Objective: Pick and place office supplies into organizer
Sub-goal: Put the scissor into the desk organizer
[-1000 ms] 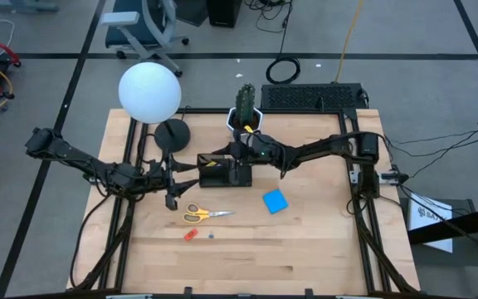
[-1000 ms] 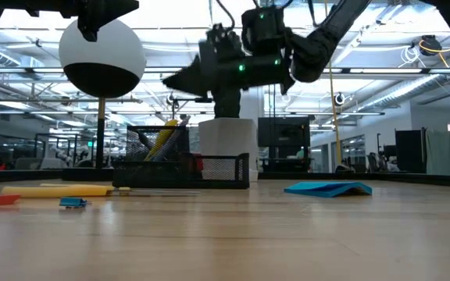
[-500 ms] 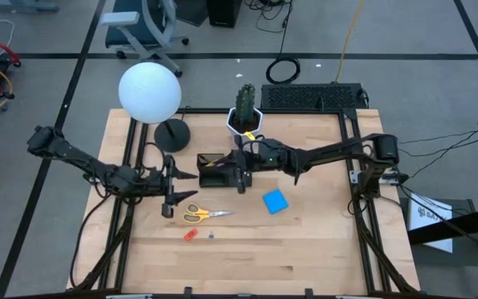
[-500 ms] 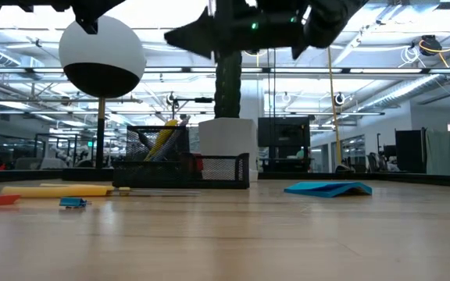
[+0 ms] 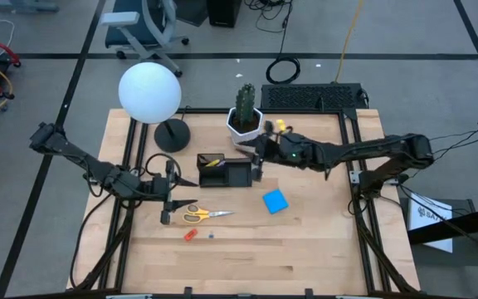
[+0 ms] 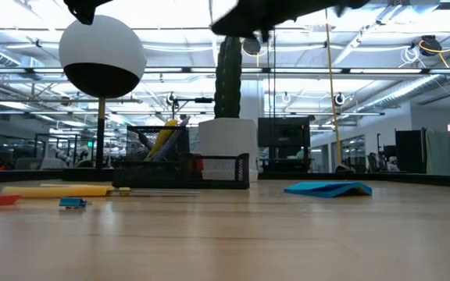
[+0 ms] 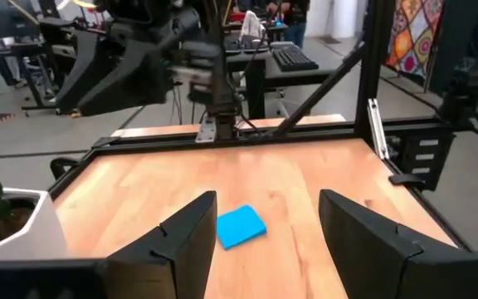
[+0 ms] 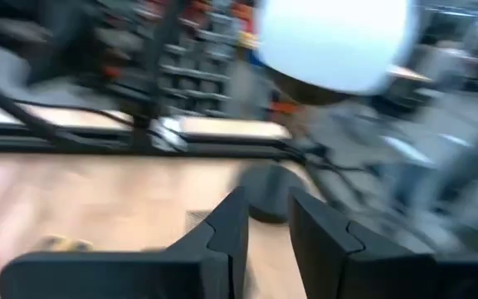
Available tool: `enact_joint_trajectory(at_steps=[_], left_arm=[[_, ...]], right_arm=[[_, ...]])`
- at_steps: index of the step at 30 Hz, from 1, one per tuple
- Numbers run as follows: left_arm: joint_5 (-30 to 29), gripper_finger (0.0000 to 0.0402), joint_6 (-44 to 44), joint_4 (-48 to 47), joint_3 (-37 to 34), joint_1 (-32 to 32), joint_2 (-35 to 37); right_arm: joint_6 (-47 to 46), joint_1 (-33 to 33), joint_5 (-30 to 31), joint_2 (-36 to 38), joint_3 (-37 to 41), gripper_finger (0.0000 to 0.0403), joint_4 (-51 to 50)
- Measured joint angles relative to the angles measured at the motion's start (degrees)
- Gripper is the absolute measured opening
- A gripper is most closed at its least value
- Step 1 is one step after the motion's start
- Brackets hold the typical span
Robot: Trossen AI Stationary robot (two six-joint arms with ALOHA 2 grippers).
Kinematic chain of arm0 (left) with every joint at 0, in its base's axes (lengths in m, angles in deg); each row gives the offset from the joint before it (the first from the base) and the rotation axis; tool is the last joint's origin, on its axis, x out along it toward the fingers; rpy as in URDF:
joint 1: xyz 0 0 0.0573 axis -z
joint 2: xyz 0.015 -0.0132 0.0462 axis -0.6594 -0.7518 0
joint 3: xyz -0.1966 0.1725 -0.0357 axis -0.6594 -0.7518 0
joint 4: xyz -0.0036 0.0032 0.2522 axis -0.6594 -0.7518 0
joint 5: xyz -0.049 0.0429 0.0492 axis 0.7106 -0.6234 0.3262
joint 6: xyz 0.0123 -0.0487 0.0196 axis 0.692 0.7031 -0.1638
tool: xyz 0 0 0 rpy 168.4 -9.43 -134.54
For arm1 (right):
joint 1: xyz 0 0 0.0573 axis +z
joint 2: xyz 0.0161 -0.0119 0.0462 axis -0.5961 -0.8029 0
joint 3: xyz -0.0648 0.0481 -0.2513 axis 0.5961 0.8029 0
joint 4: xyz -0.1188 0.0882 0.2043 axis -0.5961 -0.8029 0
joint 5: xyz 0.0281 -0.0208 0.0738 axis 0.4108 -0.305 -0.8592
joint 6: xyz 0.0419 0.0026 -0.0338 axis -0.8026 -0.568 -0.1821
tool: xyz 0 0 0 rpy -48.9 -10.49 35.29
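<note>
left gripper [image 5: 169, 199]: hanging over the table's left half, just left of the scissors; its fingers [image 7: 181, 241] are standing wide apart with nothing between them.
red-orange piece [image 5: 191, 235]: lying on the wood near the front, below the scissors, with a tiny blue bit [image 5: 212, 236] just to its right.
scissors [image 5: 203, 214]: lying flat with the yellow handles pointing left, just in front of the organizer and apart from it.
lamp [image 5: 150, 91]: standing at the back left, its white globe over a round black base [image 5: 173, 133].
organizer [image 5: 225, 170]: sitting mid-table, in front of the cactus pot; a yellow pen [image 6: 162, 139] is leaning inside its taller left compartment.
cactus pot [image 5: 245, 122]: standing behind the organizer, close to it.
right gripper [image 5: 258, 159]: hovering at the organizer's right end, above the table; its fingers [image 8: 222, 232] are showing only a narrow gap, holding nothing visible.
sticky-note pad [image 5: 275, 201]: lying flat on the wood, right of the scissors and in front of the right gripper, touching nothing.
black box: standing beyond the table's back edge, right of the cactus pot.
</note>
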Motion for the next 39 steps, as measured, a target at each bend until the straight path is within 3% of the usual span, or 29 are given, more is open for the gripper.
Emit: enact_joint_trajectory(at_steps=[4,13,21,24,30,39], left_arm=[[-0.3,0.0218,-0.6,0.2,1.3,1.2,-2.3],[-0.3,0.0218,-2.4,-6.0,7.8,1.9,-11.7],[-0.4,0.0218,-2.8,-8.5,14.8,2.0,-19.3],[-0.4,0.0218,-3.7,-8.5,15.3,2.0,-20.4],[-0.4,0.0218,-3.9,-9.0,15.3,2.0,-20.8],[1.7,0.0218,-1.8,-12.9,15.3,2.8,-20.8]], right_arm=[[1.4,1.1,12.5,5.0,5.4,0.0073,2.6],[11.9,5.0,31.4,16.9,20.0,0.0073,22.6],[27.0,9.6,53.6,18.9,21.4,0.0077,27.9],[28.1,9.7,54.7,18.6,21.4,0.0077,28.5],[25.4,9.6,47.3,18.6,21.4,0.0076,31.4],[26.8,9.7,47.1,18.6,21.4,0.0075,32.7]])
